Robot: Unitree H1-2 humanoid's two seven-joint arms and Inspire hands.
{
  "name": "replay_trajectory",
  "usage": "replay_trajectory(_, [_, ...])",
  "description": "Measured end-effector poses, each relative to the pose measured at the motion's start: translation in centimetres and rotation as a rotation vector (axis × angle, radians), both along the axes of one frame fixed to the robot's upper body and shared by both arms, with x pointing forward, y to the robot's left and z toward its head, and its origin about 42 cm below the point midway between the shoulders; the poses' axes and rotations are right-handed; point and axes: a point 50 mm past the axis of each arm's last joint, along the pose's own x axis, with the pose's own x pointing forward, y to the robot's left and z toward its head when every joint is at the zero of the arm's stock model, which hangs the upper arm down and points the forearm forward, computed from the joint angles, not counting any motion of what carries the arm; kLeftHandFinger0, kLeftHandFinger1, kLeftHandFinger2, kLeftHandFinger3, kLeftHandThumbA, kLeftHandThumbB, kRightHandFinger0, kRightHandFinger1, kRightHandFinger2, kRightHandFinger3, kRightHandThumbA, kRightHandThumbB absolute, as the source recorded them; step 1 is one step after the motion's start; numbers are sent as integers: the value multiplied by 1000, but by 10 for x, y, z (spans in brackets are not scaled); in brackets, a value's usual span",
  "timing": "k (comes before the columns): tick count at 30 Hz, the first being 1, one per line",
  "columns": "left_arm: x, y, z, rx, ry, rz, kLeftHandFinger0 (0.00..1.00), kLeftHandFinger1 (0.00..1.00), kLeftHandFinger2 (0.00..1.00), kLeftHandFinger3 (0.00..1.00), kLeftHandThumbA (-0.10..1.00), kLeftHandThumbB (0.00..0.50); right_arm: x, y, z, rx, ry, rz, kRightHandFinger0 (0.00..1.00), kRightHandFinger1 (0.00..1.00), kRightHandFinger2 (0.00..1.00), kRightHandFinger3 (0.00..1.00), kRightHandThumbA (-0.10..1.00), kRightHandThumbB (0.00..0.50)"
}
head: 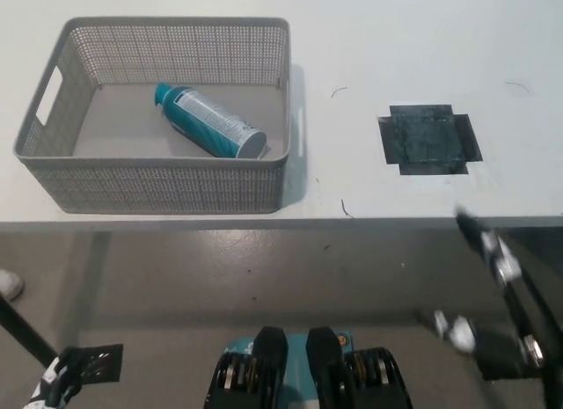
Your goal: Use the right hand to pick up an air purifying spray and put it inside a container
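A teal air purifying spray can [209,120] with a white label lies on its side inside the grey mesh basket [158,186] at the table's left. My black right hand [497,299] hangs low at the lower right, below the table's front edge, blurred, fingers spread and holding nothing. Only part of my black-and-white left hand [54,384] shows at the bottom left corner, too little to read its fingers.
A dark square patch [428,138] marks the white table [396,57] to the right of the basket. Below the table's front edge lies grey floor, with a dark post [18,325] at the lower left.
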Motion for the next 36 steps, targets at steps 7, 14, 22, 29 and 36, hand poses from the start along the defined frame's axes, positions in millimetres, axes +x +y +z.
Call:
replay_trajectory(7, [-3,2,-1,-18,-36,25,1000,1000,1000,1000,1000,429,-44,-33,-84,-63,257,-64,1000,1000,1000,1000,1000,321])
replay_trajectory(14, [-3,4,1,-26,-78,38,1000,1000,1000,1000,1000,389,-48,-63,-122,-38,364,-144,1000,1000,1000,1000,1000,296])
replay_trajectory(22, [-8,11,1,-19,-84,61,1000,1000,1000,1000,1000,358,-42,-64,-121,-8,327,-138,1000,1000,1000,1000,1000,302])
replay_trajectory(29, [-10,12,0,-18,-80,67,1000,1000,1000,1000,1000,381,-39,-61,-119,10,309,-129,1000,1000,1000,1000,1000,302])
replay_trajectory(36, [-9,14,-2,-19,-76,72,1000,1000,1000,1000,1000,399,-36,-63,-117,28,304,-127,1000,1000,1000,1000,991,355])
